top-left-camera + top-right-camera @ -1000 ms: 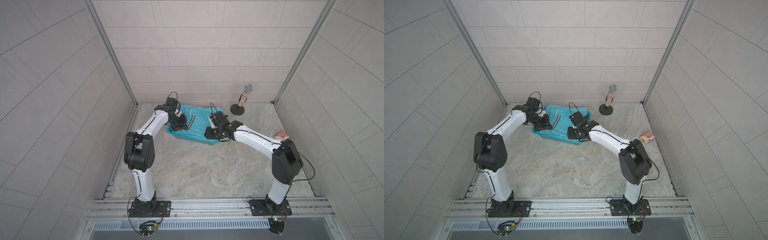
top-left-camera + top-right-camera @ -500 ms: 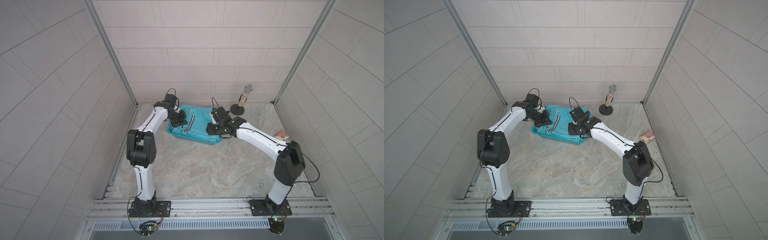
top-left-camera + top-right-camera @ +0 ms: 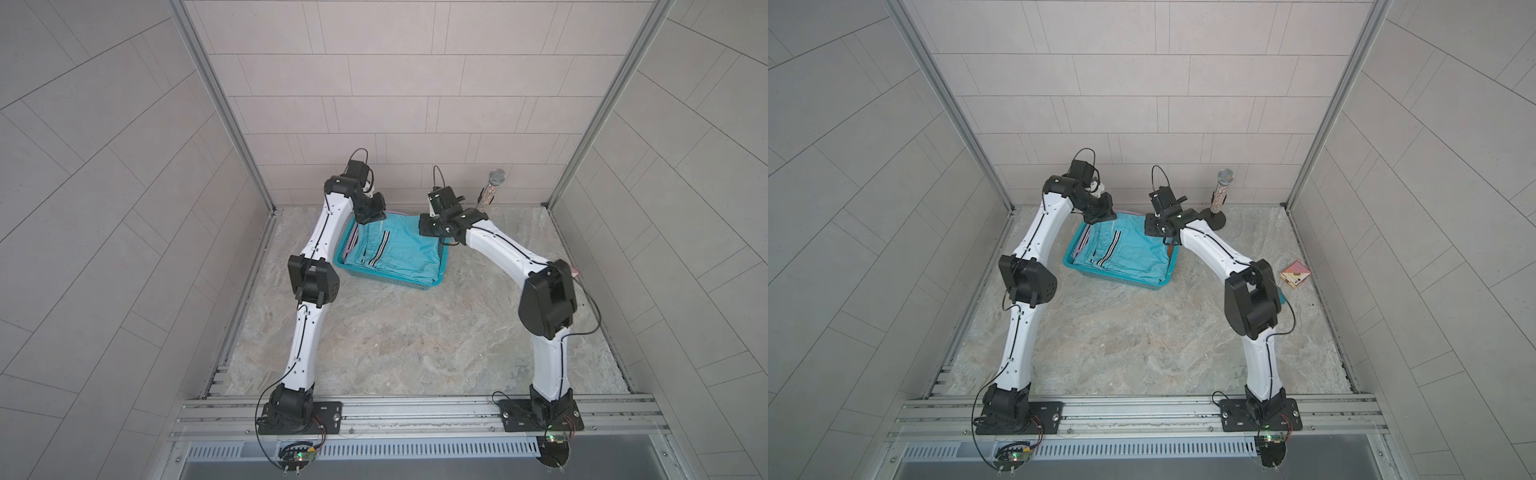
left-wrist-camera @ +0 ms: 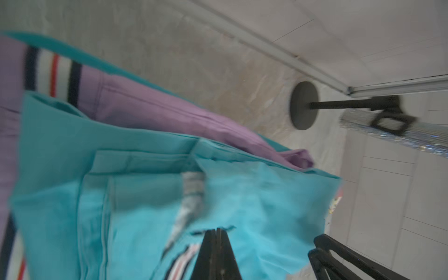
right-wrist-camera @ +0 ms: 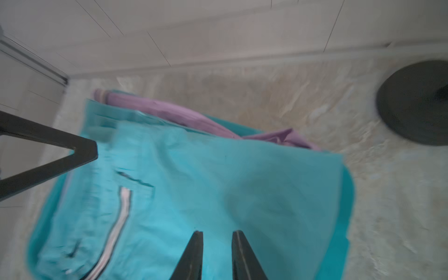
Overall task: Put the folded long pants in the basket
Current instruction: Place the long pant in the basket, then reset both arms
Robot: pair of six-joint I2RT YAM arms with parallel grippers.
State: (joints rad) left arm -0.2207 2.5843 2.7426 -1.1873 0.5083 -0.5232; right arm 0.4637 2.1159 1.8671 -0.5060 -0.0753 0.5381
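Note:
The turquoise basket point(image 3: 386, 283) point(image 3: 1115, 281) stands at the back of the floor. Folded turquoise long pants point(image 3: 401, 249) point(image 3: 1133, 251) with striped trim lie on top inside it. Lilac pants point(image 4: 150, 109) point(image 5: 169, 109) lie under them and stick out at the far edge. My left gripper point(image 3: 376, 216) point(image 4: 216, 229) hangs shut over the basket's back left corner, nothing between its fingers. My right gripper point(image 3: 432, 227) point(image 5: 217, 232) hovers above the back right part of the turquoise pants, its jaws open by a narrow gap and empty.
A glittery microphone point(image 3: 493, 187) point(image 3: 1222, 189) on a black round stand point(image 5: 417, 101) stands close behind the right gripper, near the back wall. A small pink box point(image 3: 1295, 274) lies on the floor at the right. Tiled walls close in three sides.
Both grippers have risen and drawn back toward the basket's far corners. The right jaws have narrowed. The turquoise pants lie flat in the basket.

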